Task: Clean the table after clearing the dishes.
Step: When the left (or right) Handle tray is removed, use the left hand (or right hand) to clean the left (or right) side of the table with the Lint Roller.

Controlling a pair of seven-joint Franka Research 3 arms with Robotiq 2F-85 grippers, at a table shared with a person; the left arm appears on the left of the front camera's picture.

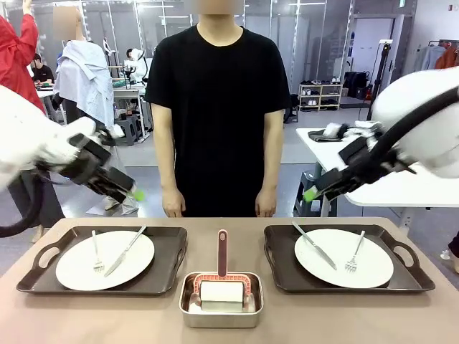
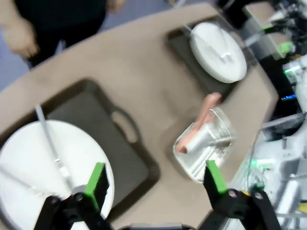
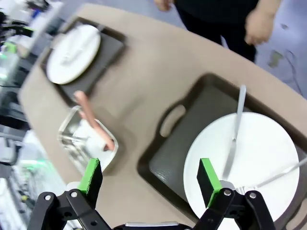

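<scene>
Two dark trays sit on the beige table (image 1: pixel 222 215). The left tray (image 1: pixel 168 269) holds a white plate (image 1: pixel 105 259) with a fork and knife. The right tray (image 1: pixel 280 266) holds another white plate (image 1: pixel 343 257) with a knife and fork. My left gripper (image 1: pixel 135 193) hangs open above the left tray; in the left wrist view its fingers (image 2: pixel 97 179) hover over that plate (image 2: pixel 43 177). My right gripper (image 1: pixel 310 193) hangs open above the right tray; the right wrist view shows its own plate (image 3: pixel 242 160) below the open gripper (image 3: pixel 149 177).
A small steel pan (image 1: pixel 221 301) at the table's front middle holds a roller with a pink handle (image 1: pixel 222 252). A person in a black shirt (image 1: pixel 215 93) stands at the far edge, hands down. A white side table (image 1: pixel 401 188) stands at the right.
</scene>
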